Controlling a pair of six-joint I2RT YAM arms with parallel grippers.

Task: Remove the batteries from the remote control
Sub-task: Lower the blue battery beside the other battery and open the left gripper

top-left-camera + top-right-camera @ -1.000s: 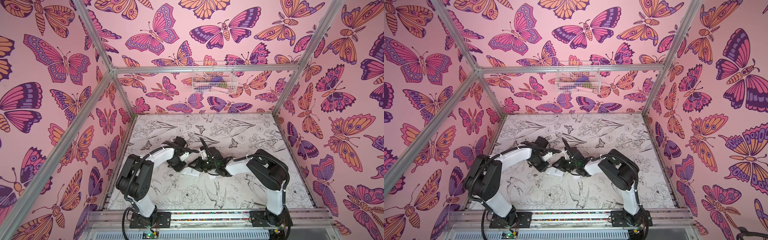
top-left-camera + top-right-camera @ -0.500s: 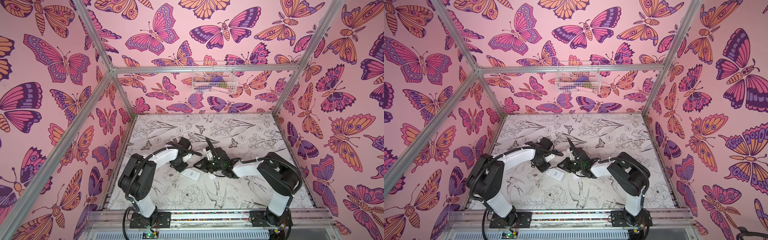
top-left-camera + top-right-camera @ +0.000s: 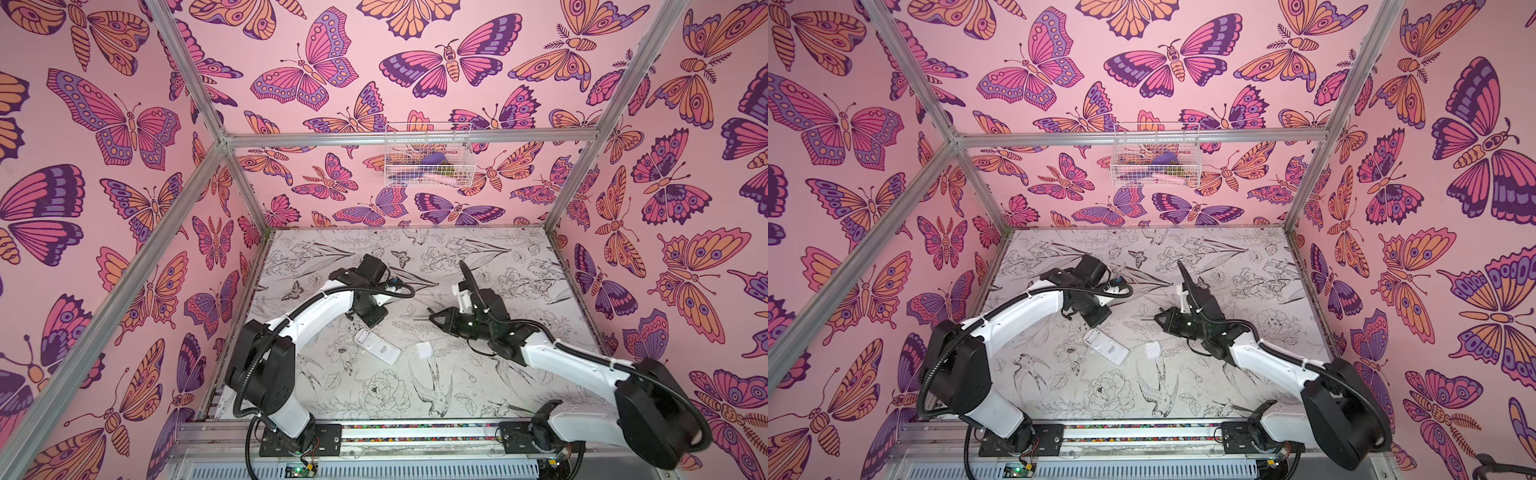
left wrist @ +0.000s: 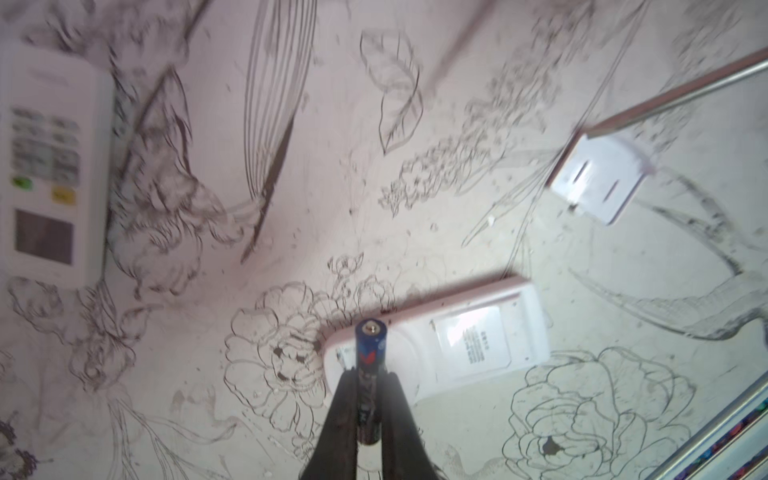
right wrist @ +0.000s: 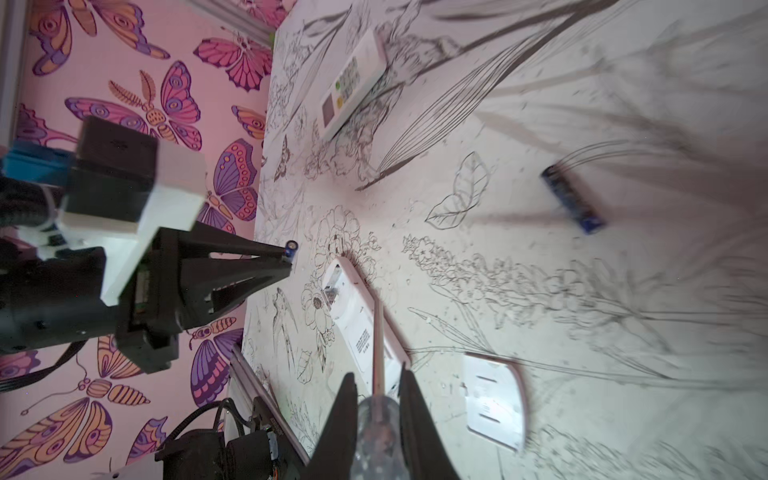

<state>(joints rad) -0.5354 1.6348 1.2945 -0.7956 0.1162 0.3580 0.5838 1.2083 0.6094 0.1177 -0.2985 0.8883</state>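
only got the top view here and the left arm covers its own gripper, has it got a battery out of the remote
Observer: Yes. In the left wrist view the left gripper is shut on a dark blue battery, held by the open end of the face-down remote.
Operator: any other battery out yet
Observer: One. The right wrist view shows a second dark blue battery lying loose on the table, apart from the remote and from both grippers.
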